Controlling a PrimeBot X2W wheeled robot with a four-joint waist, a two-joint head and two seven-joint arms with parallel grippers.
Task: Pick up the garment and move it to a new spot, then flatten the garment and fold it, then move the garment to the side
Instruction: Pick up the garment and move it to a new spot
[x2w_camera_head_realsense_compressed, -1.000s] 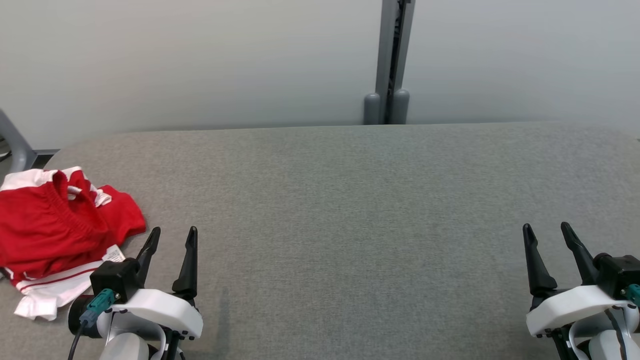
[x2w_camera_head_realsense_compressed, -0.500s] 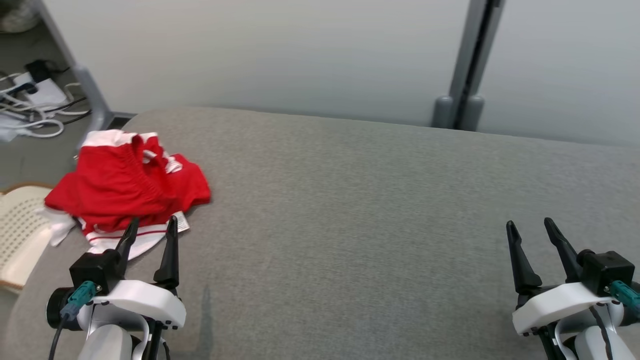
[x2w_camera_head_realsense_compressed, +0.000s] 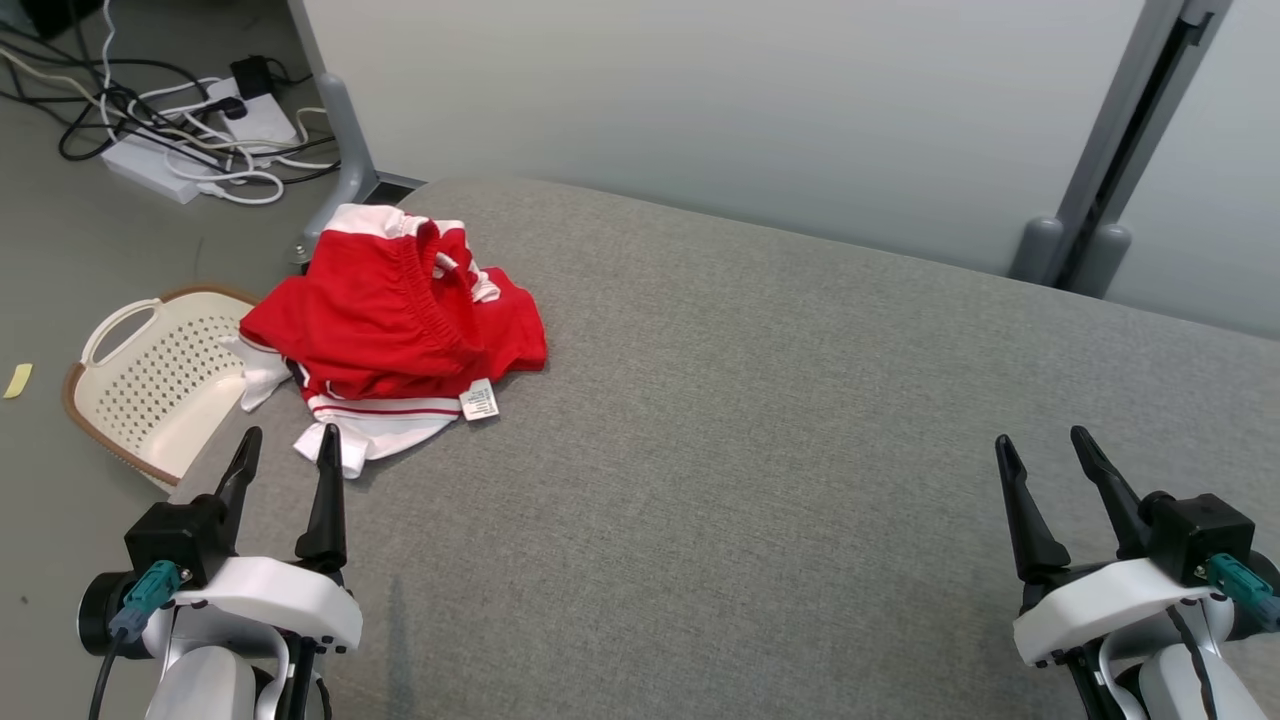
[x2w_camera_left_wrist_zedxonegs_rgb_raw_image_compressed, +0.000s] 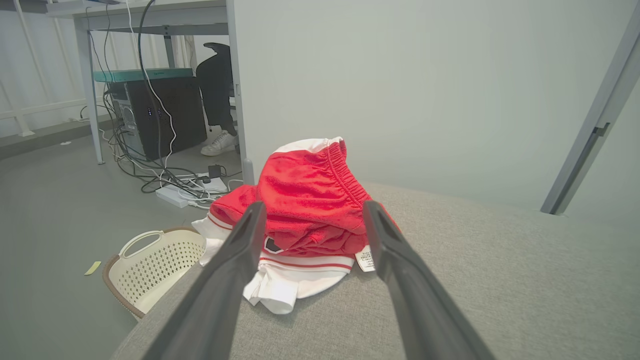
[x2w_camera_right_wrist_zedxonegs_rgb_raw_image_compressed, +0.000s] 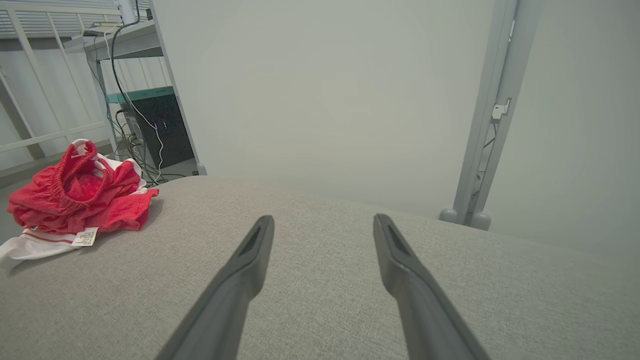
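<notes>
Head view. The red-and-white garment (x2w_camera_head_realsense_compressed: 390, 320) lies crumpled at the far left corner of the grey table (x2w_camera_head_realsense_compressed: 750, 450). The left gripper (x2w_camera_head_realsense_compressed: 290, 432) hovers with its fingers spread and empty, its tips just short of the garment's white hem. The right gripper (x2w_camera_head_realsense_compressed: 1040, 437), likewise spread and empty, is well apart from the garment, over bare table. A cream perforated basket (x2w_camera_head_realsense_compressed: 150, 380) stands on the floor beside that corner. Compared with a second ago the camera has swung left: the garment, then at the picture's left edge beside the left gripper, now lies ahead of it.

Left wrist view. The garment (x2w_camera_left_wrist_zedxonegs_rgb_raw_image_compressed: 310, 200) sits between the two parted fingers, beyond their tips, with the basket (x2w_camera_left_wrist_zedxonegs_rgb_raw_image_compressed: 155, 260) below the table edge.

Right wrist view. The garment (x2w_camera_right_wrist_zedxonegs_rgb_raw_image_compressed: 75, 195) lies far left of the parted fingers.
</notes>
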